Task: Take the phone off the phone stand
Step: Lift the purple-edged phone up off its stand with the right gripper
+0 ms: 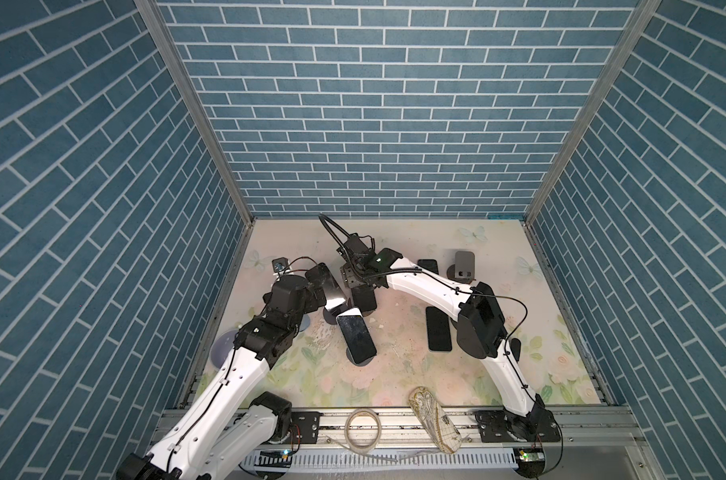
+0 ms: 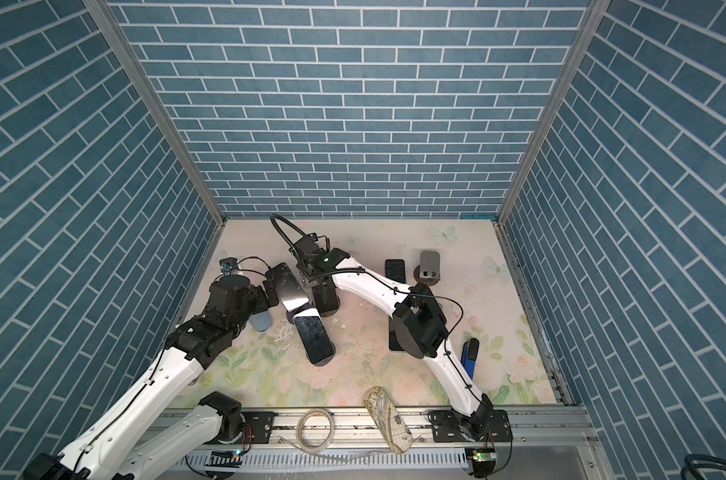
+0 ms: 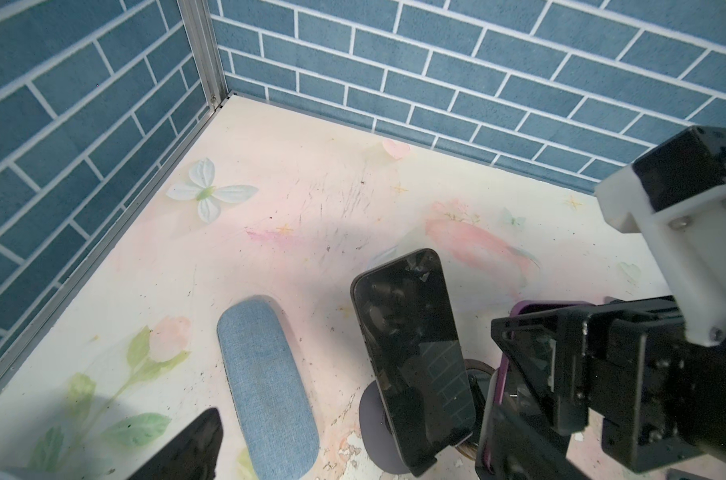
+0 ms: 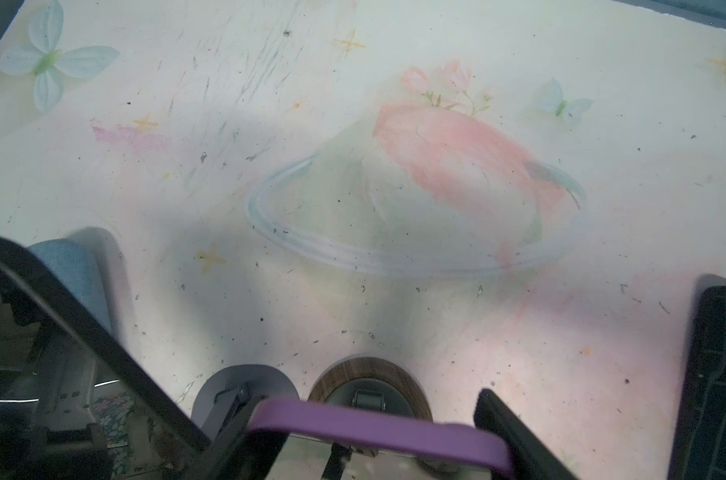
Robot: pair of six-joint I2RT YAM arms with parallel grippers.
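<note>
Clamping purple-cased rectangular phone (image 4: 374, 428) with right gripper (image 4: 374, 401), just beside wood-rimmed round stand (image 4: 320, 382). Spread wide and empty at nine o'clock of it in a top view, left gripper (image 1: 317, 289).

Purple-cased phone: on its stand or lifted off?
On the stand, apparently: the purple-cased phone leans over the wood-rimmed stand base with the right gripper closed on its edges. Its seat in the cradle is hidden.

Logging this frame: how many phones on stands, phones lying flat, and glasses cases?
Phones on stands: 3
Phones lying flat: 2
Glasses cases: 2
Total: 7 (one blue item too unclear to count)
</note>
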